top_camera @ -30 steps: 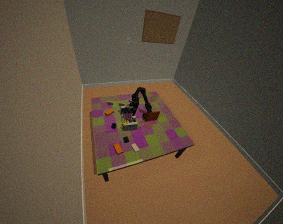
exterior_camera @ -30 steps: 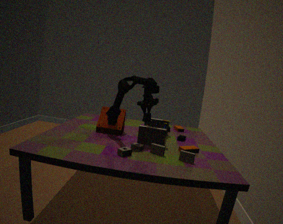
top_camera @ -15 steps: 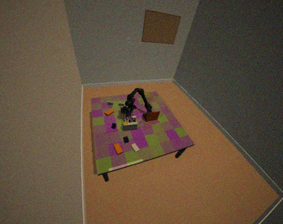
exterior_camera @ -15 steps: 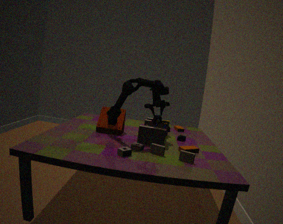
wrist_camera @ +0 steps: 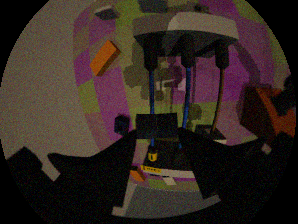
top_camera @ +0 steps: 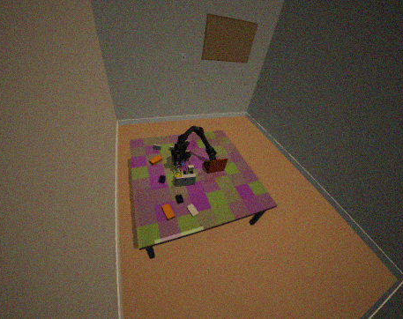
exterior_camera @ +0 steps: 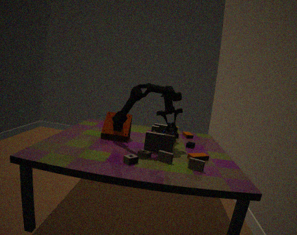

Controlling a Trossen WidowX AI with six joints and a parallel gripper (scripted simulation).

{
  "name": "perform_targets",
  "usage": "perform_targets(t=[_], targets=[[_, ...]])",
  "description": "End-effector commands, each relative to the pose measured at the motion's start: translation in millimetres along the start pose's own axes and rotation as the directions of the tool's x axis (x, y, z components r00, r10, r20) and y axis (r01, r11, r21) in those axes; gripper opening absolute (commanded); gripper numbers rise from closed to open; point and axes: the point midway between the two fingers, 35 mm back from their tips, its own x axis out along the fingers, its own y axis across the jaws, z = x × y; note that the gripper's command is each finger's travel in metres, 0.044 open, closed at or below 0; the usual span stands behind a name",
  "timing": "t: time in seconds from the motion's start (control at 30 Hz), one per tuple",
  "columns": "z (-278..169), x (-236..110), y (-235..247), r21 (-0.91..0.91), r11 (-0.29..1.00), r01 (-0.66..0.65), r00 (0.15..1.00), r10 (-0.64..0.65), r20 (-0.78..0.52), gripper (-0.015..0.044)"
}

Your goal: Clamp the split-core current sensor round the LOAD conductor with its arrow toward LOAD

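Note:
My gripper (top_camera: 181,163) (exterior_camera: 171,125) (wrist_camera: 157,132) points down over the cable stand, shut on the dark sensor (wrist_camera: 157,125). The sensor lies across the leftmost blue conductor (wrist_camera: 152,95) in the wrist view; whether its jaw is round the cable or latched cannot be told, and its arrow does not show. A yellow marker (wrist_camera: 152,154) sits on that conductor, and a yellow label (wrist_camera: 151,169) is on the stand's end below it; its text is unreadable. Another blue conductor (wrist_camera: 188,90) and a brown one (wrist_camera: 221,90) run to the right. The stand's end walls (top_camera: 185,180) (exterior_camera: 158,141) (wrist_camera: 200,26) are pale-topped.
The arm's orange base plate (top_camera: 217,166) (exterior_camera: 121,133) stands beside the stand. Orange blocks (top_camera: 155,159) (exterior_camera: 198,156) (wrist_camera: 105,58), black blocks (top_camera: 179,198) (exterior_camera: 190,145) (wrist_camera: 121,124) and a white block (top_camera: 192,210) lie around it. Several grey blocks (exterior_camera: 130,159) are near one table edge.

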Motion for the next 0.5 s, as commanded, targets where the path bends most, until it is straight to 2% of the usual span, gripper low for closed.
perform_targets(t=[0.0,0.47], targets=[[0.5,6.5,1.8,0.012,1.0,-0.004,1.0,0.004,0.008,0.0],[0.5,29.0,2.5,0.013,1.0,-0.004,1.0,0.004,0.008,0.0]])
